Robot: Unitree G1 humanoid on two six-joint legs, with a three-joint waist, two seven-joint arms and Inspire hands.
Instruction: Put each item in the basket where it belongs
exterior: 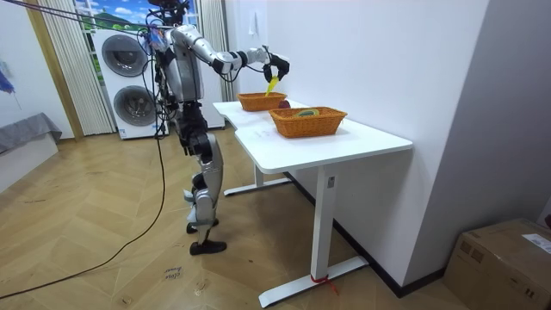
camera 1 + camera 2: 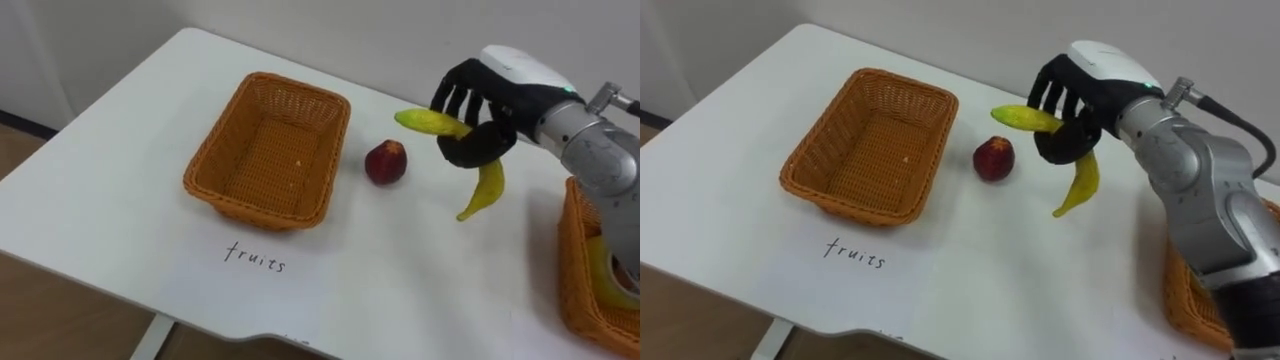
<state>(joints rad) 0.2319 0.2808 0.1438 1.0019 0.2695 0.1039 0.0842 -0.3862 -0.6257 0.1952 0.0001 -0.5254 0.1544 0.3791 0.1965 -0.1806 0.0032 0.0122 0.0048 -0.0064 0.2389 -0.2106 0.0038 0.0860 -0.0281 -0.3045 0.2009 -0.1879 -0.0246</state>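
Operator: State the work surface.

Technician: A white tabletop (image 2: 400,290) set against a white wall. The robot stands at its side with the right arm stretched out over it.

Operator: State the right robot hand (image 2: 500,110).

Technician: It is raised above the tabletop, with fingers and thumb curled round a banana (image 2: 490,190). One end of the banana projects toward the robot's left. The other end hangs below the palm, clear of the surface.

Operator: Where is the banana relative to the containers?

Technician: It is between the two. The fruit basket (image 2: 250,212) is empty and lies well to its left. The second basket (image 2: 575,270) is near, at the right edge, and holds a yellow item (image 2: 605,265). A red fruit (image 2: 386,162) lies on the tabletop just beside the fruit basket, to the lower left of the robot hand
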